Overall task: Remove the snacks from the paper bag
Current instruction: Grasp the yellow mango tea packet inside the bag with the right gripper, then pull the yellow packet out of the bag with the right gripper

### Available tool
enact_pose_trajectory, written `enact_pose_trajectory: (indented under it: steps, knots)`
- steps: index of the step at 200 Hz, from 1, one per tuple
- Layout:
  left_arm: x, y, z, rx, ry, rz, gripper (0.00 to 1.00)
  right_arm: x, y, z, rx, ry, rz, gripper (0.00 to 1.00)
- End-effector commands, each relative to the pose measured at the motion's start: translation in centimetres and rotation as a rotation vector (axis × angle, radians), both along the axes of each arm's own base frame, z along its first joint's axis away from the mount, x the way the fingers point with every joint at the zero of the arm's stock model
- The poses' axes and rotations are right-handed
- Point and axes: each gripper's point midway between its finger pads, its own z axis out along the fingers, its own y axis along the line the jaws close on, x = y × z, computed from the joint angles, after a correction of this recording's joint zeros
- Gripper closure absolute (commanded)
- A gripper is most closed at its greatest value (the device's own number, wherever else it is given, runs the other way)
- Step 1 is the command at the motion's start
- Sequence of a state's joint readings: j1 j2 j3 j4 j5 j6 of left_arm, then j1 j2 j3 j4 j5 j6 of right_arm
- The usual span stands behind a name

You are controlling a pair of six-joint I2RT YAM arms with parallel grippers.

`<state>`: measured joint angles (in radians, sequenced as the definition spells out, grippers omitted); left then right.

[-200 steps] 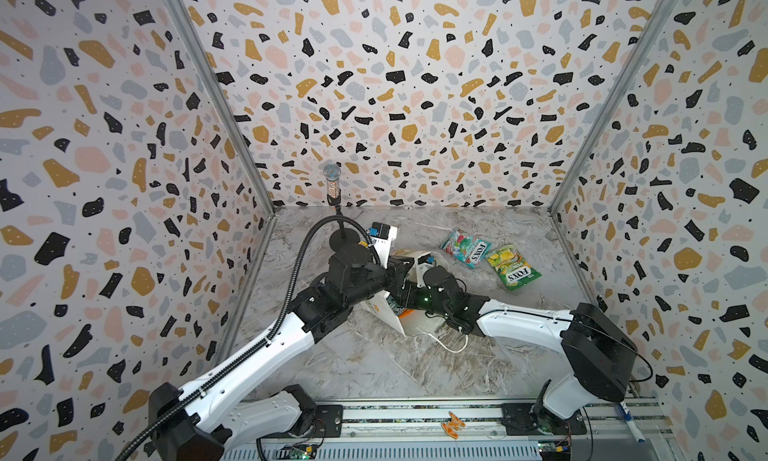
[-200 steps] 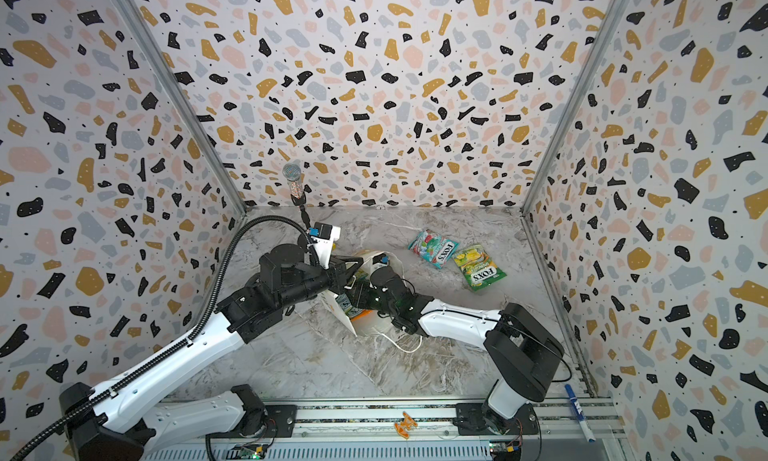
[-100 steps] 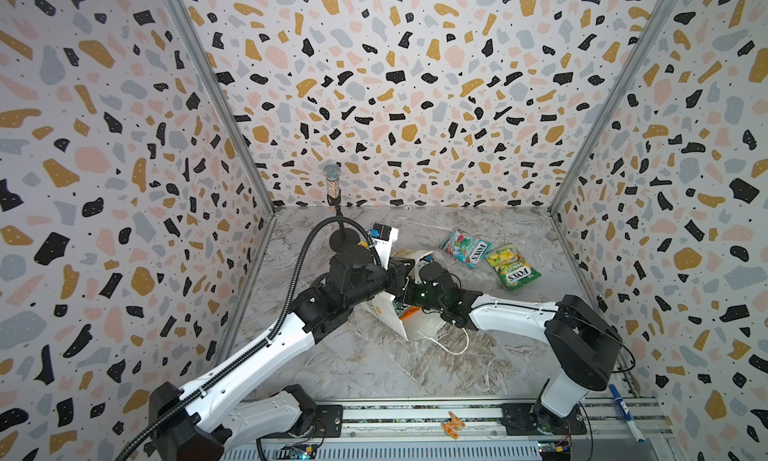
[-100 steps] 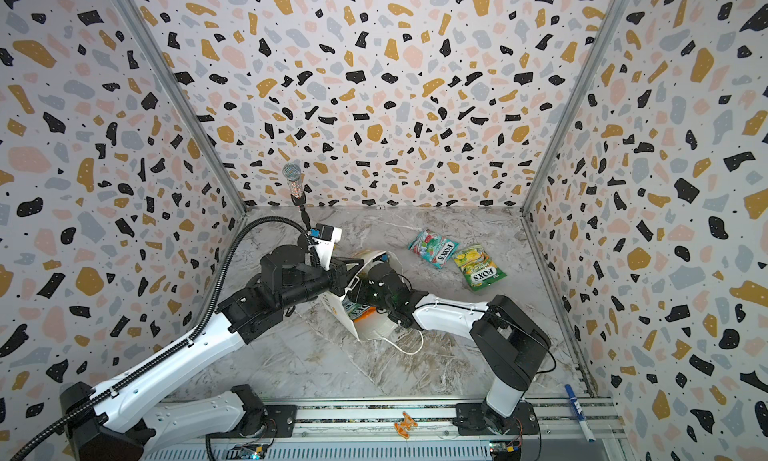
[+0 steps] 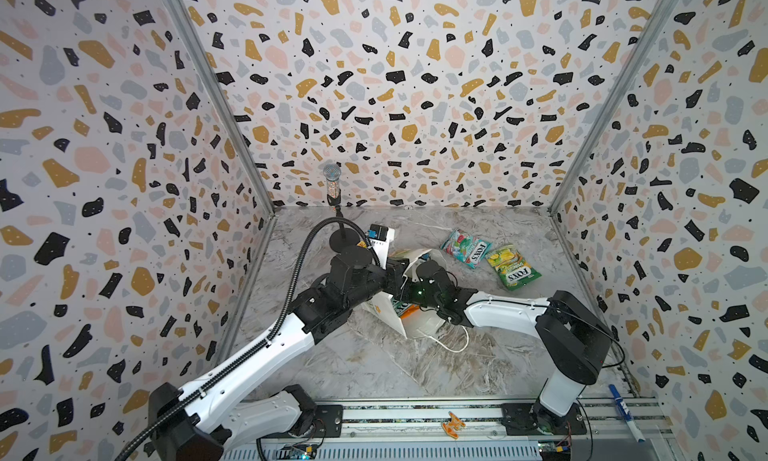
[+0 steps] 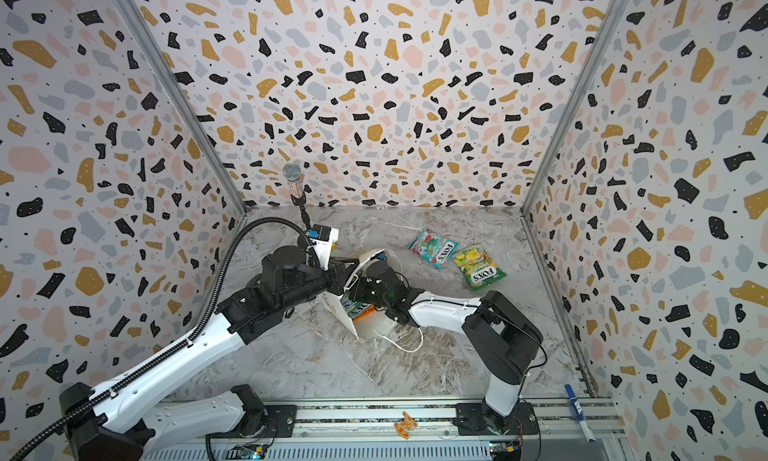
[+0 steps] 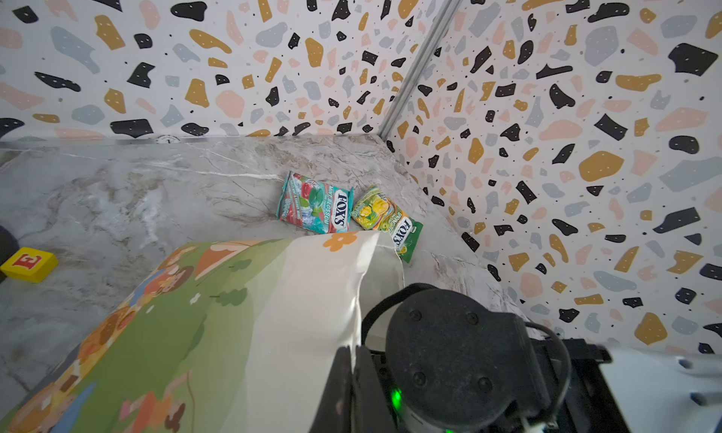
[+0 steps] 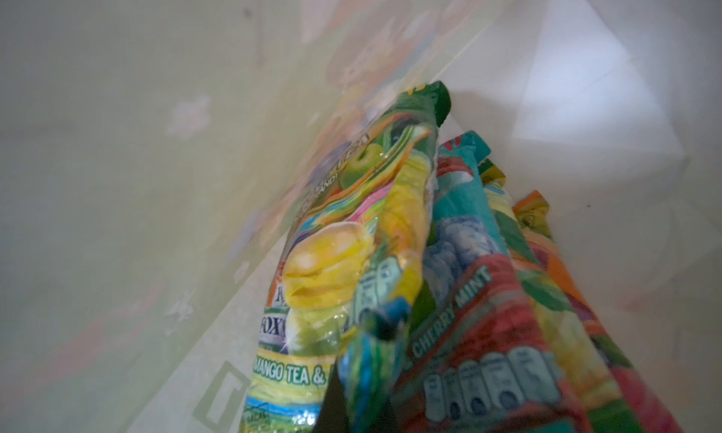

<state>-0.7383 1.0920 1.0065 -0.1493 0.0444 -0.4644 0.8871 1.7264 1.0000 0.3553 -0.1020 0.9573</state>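
The paper bag (image 5: 419, 326) is found tipped over near the middle of the marble-patterned surface (image 5: 374, 367), its mouth turned toward the right arm. Inside it, FOX'S packets are seen in the right wrist view, packed side by side against one wall. A green-yellow mango-tea packet (image 8: 324, 255) is at the front and a teal and red cherry-mint packet (image 8: 469, 302) behind it. These are followed by a second green-yellow packet (image 8: 498, 193) and an orange packet (image 8: 533, 212).

Two snacks lie outside, flat on the surface beyond the bag toward the right wall: a loose teal packet (image 5: 465, 248) and, just beside it, a loose green-yellow packet (image 5: 513, 266).

The bag is white paper, printed with a green meadow scene and an orange flower near the rim. One white cord handle (image 5: 457, 351) is trailed over the surface.

The right claw (image 8: 361, 407) is buried in the bag's mouth and pinched tight on the crumpled near edge of the mango-tea packet. The right arm is folded at the elbow, its forearm laid low and pointing left. The left claw (image 7: 351, 388) is clamped narrow on the bag's rim, with the left arm stretched diagonally from the front-left corner. A yellow cube (image 7: 28, 264) lettered E is set apart on the surface.
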Motion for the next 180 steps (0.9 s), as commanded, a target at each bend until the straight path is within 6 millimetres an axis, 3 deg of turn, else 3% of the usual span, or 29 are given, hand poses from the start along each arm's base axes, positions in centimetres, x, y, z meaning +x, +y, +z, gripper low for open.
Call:
enact_pose_trajectory:
  steps: [1, 94, 180]
  knots:
    - [0.4, 1.0, 0.5, 0.007, -0.022, 0.064, 1.00, -0.8, -0.9, 2.8, -0.033, -0.096, 0.015, 1.00]
    - [0.8, 1.3, 1.2, -0.011, -0.030, 0.096, 1.00, -4.4, -4.6, 5.1, -0.158, -0.205, 0.115, 1.00]
    - [0.8, 1.1, 1.7, -0.027, -0.038, 0.091, 1.00, -7.2, -8.9, 9.2, -0.270, -0.395, 0.190, 1.00]
